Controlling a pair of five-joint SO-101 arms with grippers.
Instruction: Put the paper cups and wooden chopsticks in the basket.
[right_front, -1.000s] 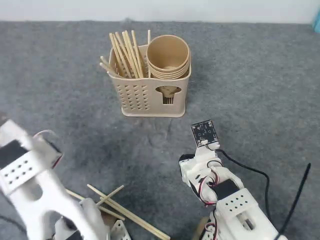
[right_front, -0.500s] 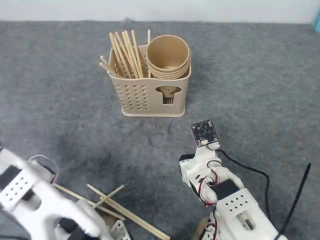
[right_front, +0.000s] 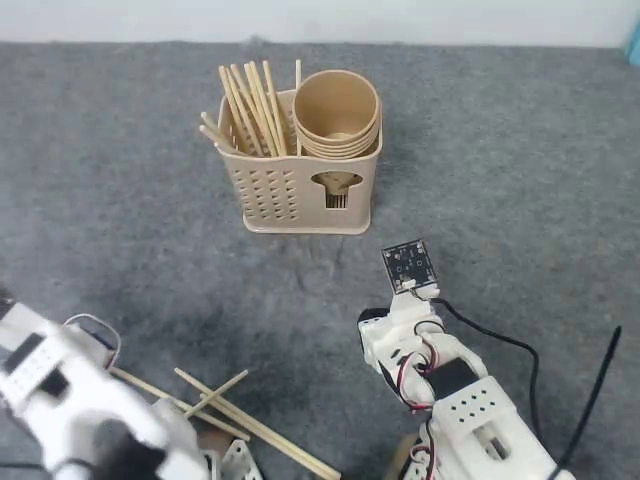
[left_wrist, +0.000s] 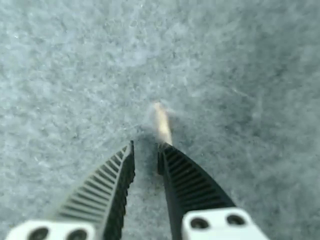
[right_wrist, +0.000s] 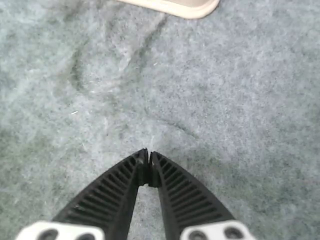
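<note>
The beige perforated basket (right_front: 300, 185) stands at the far middle of the carpet. It holds several wooden chopsticks (right_front: 250, 105) in one side and stacked paper cups (right_front: 336, 110) in the other. More chopsticks (right_front: 235, 415) lie crossed on the carpet near the front edge, beside my left arm (right_front: 70, 410). In the left wrist view my left gripper (left_wrist: 146, 146) hangs low over the carpet, open by a narrow gap with only carpet between the fingers. A chopstick end (left_wrist: 161, 122) pokes out past one fingertip. My right gripper (right_wrist: 149, 156) is shut and empty above bare carpet, short of the basket's base (right_wrist: 175, 6).
My right arm (right_front: 440, 380) stands at the front right with its camera board (right_front: 408, 265) facing up and a black cable (right_front: 520, 350) beside it. Grey carpet (right_front: 520, 170) covers the whole floor, with room on both sides of the basket.
My left arm has sunk toward the front left corner, uncovering more of a chopstick on the carpet. The right arm, basket and loose chopsticks have not moved.
</note>
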